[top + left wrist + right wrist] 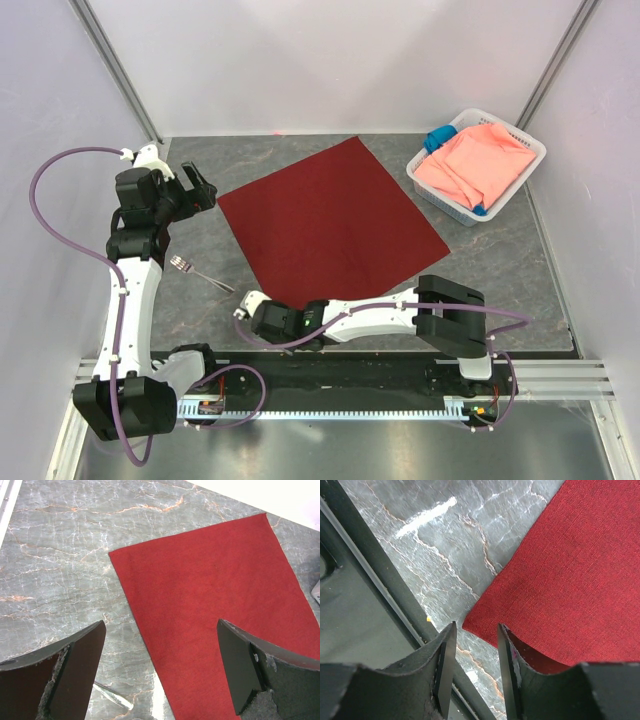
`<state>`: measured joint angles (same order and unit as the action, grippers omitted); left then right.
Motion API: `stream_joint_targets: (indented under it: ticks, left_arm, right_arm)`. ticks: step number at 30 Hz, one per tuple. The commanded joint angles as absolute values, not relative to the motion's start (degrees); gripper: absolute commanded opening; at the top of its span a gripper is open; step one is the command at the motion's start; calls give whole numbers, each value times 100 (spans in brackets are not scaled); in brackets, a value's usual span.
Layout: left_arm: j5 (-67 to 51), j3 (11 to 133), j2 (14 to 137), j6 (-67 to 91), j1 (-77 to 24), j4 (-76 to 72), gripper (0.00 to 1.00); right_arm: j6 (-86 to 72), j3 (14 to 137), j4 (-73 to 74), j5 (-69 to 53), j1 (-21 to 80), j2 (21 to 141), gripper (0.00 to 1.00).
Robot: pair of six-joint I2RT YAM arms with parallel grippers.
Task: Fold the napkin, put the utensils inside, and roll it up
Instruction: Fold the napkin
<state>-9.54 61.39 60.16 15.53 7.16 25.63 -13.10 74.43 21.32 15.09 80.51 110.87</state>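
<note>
**Near corner could have slipped my right pinch**

From above, the napkin [335, 225] lay flat and unfolded mid-table, turned like a diamond. The fork [195, 270] lay apart from it to the left. My right gripper [243, 305] sat low at the near corner, and my left gripper [205, 190] hovered by the left corner.

Through my left wrist, those jaws stood wide and held nothing, with the cloth's corner below them. A silvery sliver at the bottom edge was probably the fork, but too little showed to be sure.

Through my right wrist, the jaws were narrow but parted. The corner tip lay just beyond the gap, and one finger covered the hem. I could not tell whether any cloth sat between the pads. If only the tip was caught, I judged a lift would let it slide out. Pressing too low might have scraped the table [420, 545] and shoved the cloth into wrinkles.
</note>
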Motion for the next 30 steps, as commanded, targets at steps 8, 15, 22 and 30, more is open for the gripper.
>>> stream_joint_targets:
  ticks: [8,15,22,30]
  left_arm:
    - [-1072,6179,5968,1556,703,2382,100]
    - [-1081,6179,5959,1564,703,2373,100]
    - [-1090,6179,5968,1564,712,2364,100]
    - [-1090,6170,5950,1573,703,2364,100]
  right_arm:
    - [-1231,7664,2215,1389,8086,11285,43]
    - [-1160,7647,2224,1406,8086,11373,43]
    - [-1142,7611,2259,1389,8086,11566,38]
    - [-1266,7541,2294,1152,8077,11672,20]
